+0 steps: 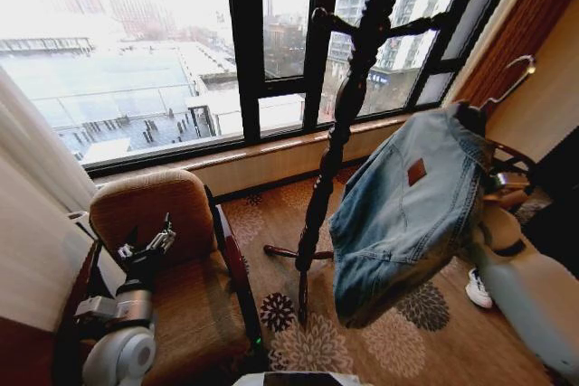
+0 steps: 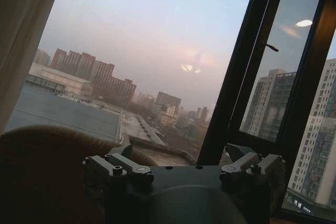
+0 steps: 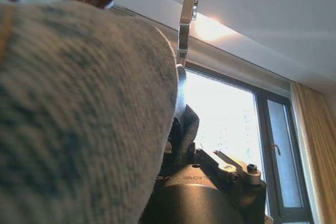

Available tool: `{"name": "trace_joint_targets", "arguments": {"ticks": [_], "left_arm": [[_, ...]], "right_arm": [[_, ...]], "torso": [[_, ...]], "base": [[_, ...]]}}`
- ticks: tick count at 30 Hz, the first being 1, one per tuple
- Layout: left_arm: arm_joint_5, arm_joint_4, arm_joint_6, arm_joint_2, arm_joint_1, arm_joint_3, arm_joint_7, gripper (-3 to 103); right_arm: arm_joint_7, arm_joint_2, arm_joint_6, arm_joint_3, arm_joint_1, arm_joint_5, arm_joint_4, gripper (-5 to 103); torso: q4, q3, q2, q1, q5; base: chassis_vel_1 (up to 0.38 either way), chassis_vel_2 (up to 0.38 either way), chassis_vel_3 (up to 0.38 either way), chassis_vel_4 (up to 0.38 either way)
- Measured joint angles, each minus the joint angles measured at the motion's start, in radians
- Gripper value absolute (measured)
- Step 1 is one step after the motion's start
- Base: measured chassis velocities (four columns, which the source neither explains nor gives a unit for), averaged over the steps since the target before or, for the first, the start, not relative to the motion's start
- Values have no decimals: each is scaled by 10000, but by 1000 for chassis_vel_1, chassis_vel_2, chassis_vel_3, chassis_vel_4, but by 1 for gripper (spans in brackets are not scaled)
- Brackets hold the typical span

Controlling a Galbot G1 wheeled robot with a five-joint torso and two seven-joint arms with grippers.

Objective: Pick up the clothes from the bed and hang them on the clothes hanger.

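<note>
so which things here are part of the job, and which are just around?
Job: jacket, hanger hook, right gripper holding them up.
Around: coat stand, armchair, window, left gripper parked above the armchair.

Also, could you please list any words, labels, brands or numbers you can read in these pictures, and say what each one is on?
None can be read.
Brown patch on the denim jacket: no lettering can be made out.
Blue sign on a building outside the window: too small to read.
Sign on a building outside: characters too blurred to read.
</note>
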Motion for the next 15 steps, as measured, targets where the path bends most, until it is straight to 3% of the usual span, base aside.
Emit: {"name": "trace_joint_targets", "arguments": {"ticks": [5, 7, 15], "left_arm": [[70, 35, -18, -115, -37, 64, 17, 100], [71, 32, -41, -157, -2, -6, 23, 100], [56, 34, -65, -144, 34, -70, 36, 100]], "right_arm": [[180, -504, -137, -739, 1079, 352, -201, 19], [226, -678, -168, -1033, 1576, 483, -335, 19], [587, -805, -494, -1333, 1918, 631, -465, 19]], "torso": [[-2, 0, 0, 0, 0], [8, 0, 0, 0, -1], [3, 0, 1, -1, 0]], "base": [[0, 0, 0, 0], [0, 0, 0, 0], [0, 0, 0, 0]]}}
